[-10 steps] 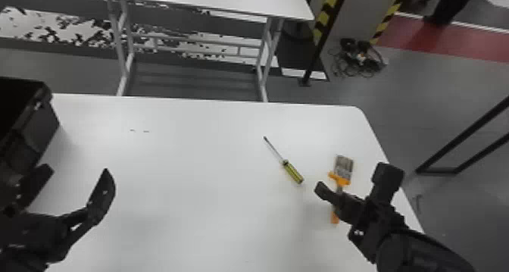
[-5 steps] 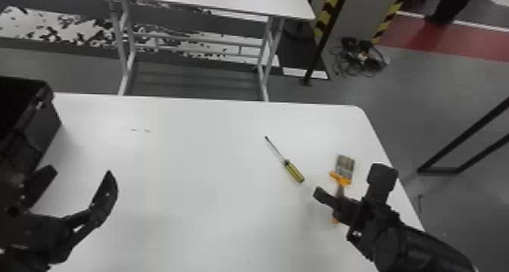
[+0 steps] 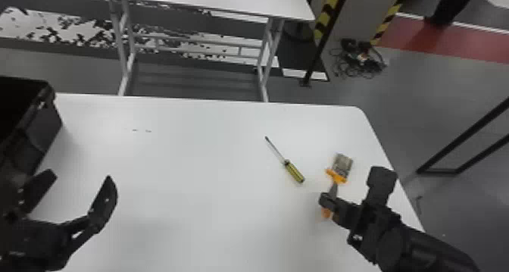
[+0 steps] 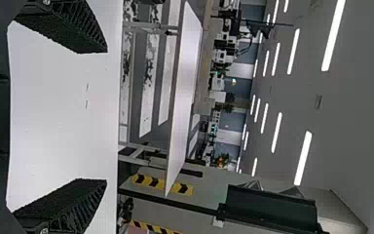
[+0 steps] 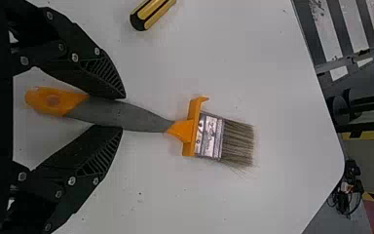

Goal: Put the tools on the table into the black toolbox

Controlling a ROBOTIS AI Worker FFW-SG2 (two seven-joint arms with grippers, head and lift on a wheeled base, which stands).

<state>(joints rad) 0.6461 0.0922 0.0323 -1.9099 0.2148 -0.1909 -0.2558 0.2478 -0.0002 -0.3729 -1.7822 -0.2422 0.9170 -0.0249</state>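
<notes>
Right, step in hand looks like the grasp on the paintbrush. Right gripper has its fingers on both sides of the grey handle, still closing, so I read it as not yet clamped. Brush lies flat on the table near the right edge, bristles toward the far side

Left gripper is over the near left of the table, fingers wide apart, nothing between them. Black toolbox sits at the left edge, its mouth dark, contents can't be made out

Screwdriver lies just left of the brush, shaft pointing far and left. Both tools are outside the box, so plenty left to do

Next move should be a straight lift, then a carry left over most of the tabletop. Risk: handle tapers toward the head, brush could swing in the grip. Lift needs to keep off the screwdriver too

Surface is white and smooth, a few small dark marks at far left. Beyond it: second white table, striped posts, cable heap on grey floor at far right
</notes>
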